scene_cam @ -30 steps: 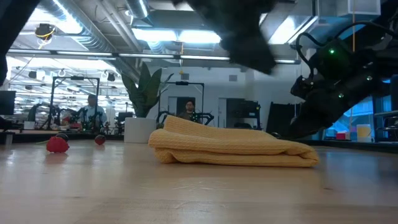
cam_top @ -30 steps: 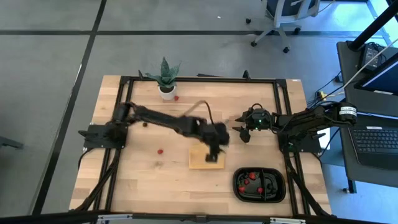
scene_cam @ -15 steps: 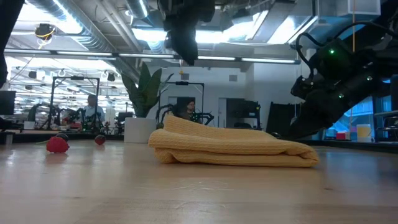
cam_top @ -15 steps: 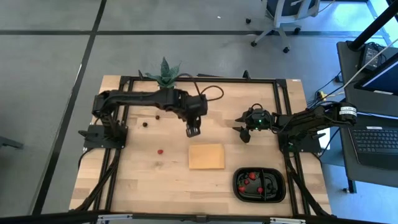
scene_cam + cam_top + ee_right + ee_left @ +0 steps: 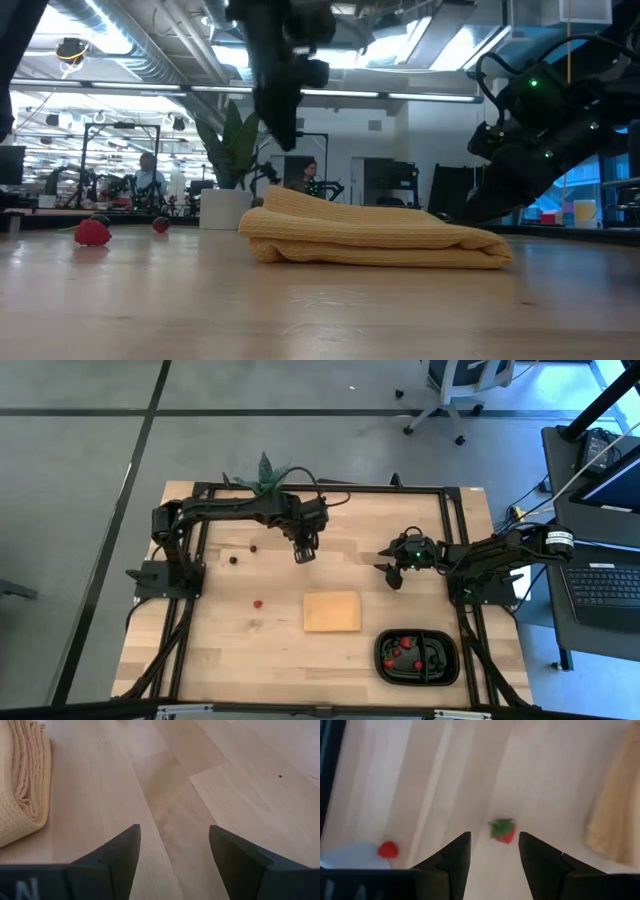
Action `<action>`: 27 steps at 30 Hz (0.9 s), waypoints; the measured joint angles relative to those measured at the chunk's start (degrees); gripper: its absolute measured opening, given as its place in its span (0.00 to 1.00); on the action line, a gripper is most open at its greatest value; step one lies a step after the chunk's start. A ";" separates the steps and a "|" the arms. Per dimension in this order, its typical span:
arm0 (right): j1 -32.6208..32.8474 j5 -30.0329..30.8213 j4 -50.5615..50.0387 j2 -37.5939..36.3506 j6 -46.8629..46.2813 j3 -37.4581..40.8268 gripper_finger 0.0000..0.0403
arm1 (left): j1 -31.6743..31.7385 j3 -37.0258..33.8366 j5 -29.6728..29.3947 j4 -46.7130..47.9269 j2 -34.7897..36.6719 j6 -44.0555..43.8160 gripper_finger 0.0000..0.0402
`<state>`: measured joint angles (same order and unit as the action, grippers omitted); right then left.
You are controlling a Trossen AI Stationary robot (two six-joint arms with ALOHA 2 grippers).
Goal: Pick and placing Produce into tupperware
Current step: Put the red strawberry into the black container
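The black two-compartment tray (image 5: 417, 657) sits near the table's near right corner and holds several red berries. Loose produce lies on the bare wood: a red berry (image 5: 257, 602) and two dark ones (image 5: 233, 558) (image 5: 254, 545). My left gripper (image 5: 303, 550) hangs open above the table, between the potted plant (image 5: 265, 472) and the tan pad (image 5: 332, 611). In its wrist view a strawberry with a green top (image 5: 502, 830) lies on the wood beyond the open fingers (image 5: 495, 855). A second red berry (image 5: 387, 849) rests beside the white pot. My right gripper (image 5: 393, 575) waits open, right of the pad.
The folded tan pad (image 5: 375, 238) lies mid-table, left of the tray. The plant in its white pot (image 5: 225, 208) stands at the far edge, partly under my left arm. A black frame runs around the table top. Bare wood stretches across the near left side.
My left gripper has swung from above the tan pad toward the far edge and a little left, ending close to the potted plant. The arm has drawn back along the far side. Pad, tray and berries have stayed put.
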<state>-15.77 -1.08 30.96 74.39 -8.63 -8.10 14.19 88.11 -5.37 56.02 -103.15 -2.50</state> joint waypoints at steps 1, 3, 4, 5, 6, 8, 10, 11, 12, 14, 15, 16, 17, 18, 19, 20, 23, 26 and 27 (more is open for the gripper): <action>-0.02 0.00 0.00 0.00 -0.06 0.00 0.59 | 0.70 -1.38 0.02 -1.02 0.00 0.11 0.40; -0.02 0.00 0.00 0.00 -0.08 0.00 0.59 | 2.03 -3.87 0.14 -4.00 0.00 0.74 0.40; 0.00 0.00 0.00 0.00 -0.08 0.00 0.59 | 2.55 -5.15 0.70 -5.08 0.00 1.60 0.40; -0.01 0.00 0.00 0.00 -0.08 0.00 0.59 | 3.02 -6.48 1.79 -5.86 0.00 2.64 0.40; -0.01 0.00 0.00 0.00 -0.08 0.00 0.59 | 3.40 -7.77 3.07 -6.75 -0.01 3.18 0.40; -0.02 0.00 0.00 0.00 -0.08 0.00 0.59 | 3.79 -9.73 5.13 -8.83 -0.09 3.08 0.40; -0.02 0.00 0.02 0.00 -0.08 0.00 0.59 | 3.84 -11.08 5.55 -9.65 -0.09 3.04 0.40; 0.00 0.00 0.02 0.00 -0.03 0.00 0.59 | 3.83 -11.65 5.57 -9.76 -0.09 2.81 0.40; -0.02 0.00 0.02 0.00 0.03 0.00 0.59 | 3.82 -12.06 5.55 -9.85 -0.09 2.71 0.40; -0.01 0.01 0.02 0.00 0.05 0.00 0.59 | 3.60 -12.65 5.53 -10.80 -0.09 2.73 0.40; 0.00 0.00 0.03 0.00 0.06 0.00 0.59 | 3.45 -12.81 5.42 -10.96 -0.09 2.71 0.40; -0.01 0.00 0.03 0.00 0.07 0.00 0.59 | 3.42 -12.95 5.45 -10.90 -0.09 2.71 0.40; -0.01 0.00 0.04 0.00 0.08 0.00 0.59 | 3.40 -12.95 5.46 -10.87 -0.09 2.60 0.40; -0.01 0.02 0.04 0.00 0.07 0.00 0.59 | 3.37 -12.95 5.46 -11.02 -0.09 1.74 0.40; 0.00 0.00 0.04 0.00 0.09 0.00 0.59 | 3.37 -12.95 5.53 -11.01 -0.09 0.82 0.40; 0.00 0.00 0.04 0.00 0.09 0.00 0.59 | 3.39 -12.95 5.51 -10.96 -0.09 -0.09 0.40; 0.00 0.00 0.04 0.00 0.09 0.00 0.59 | 3.42 -12.95 5.46 -10.95 -0.09 -0.14 0.40; -0.02 0.00 0.04 0.00 0.09 0.00 0.59 | 3.37 -12.95 5.46 -10.91 -0.09 -0.13 0.45; -0.01 0.01 0.04 0.00 0.09 0.00 0.59 | 3.37 -12.95 5.46 -10.87 -0.09 -0.20 0.47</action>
<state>-15.78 -1.07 31.00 74.39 -8.54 -8.10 17.56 75.16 0.10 45.15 -103.24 -2.70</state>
